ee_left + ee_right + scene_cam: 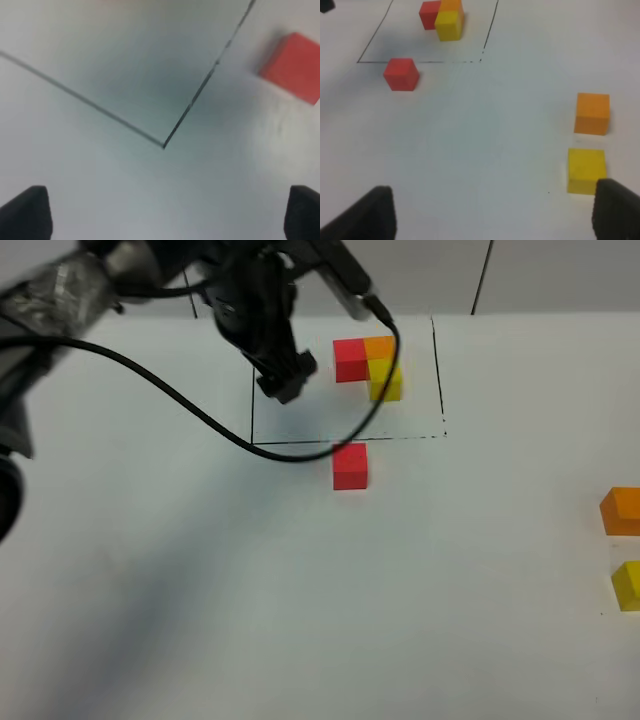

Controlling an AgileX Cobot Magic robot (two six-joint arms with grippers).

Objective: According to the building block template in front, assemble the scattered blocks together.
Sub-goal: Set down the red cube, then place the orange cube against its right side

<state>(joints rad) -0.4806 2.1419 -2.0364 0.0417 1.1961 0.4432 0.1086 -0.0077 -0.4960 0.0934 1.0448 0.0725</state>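
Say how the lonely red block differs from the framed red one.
The lonely red block touches no block; the framed red block joins an orange block. The lonely one sits at the drawn line, the framed one well inside. Same colour, same size.

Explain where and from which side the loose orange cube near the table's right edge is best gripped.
Come straight down from above with the right gripper and close on two opposite upright faces of the orange cube. It sits flat with its top clear. Probably pick the pair not facing the yellow cube, which lies close beside it but apart.
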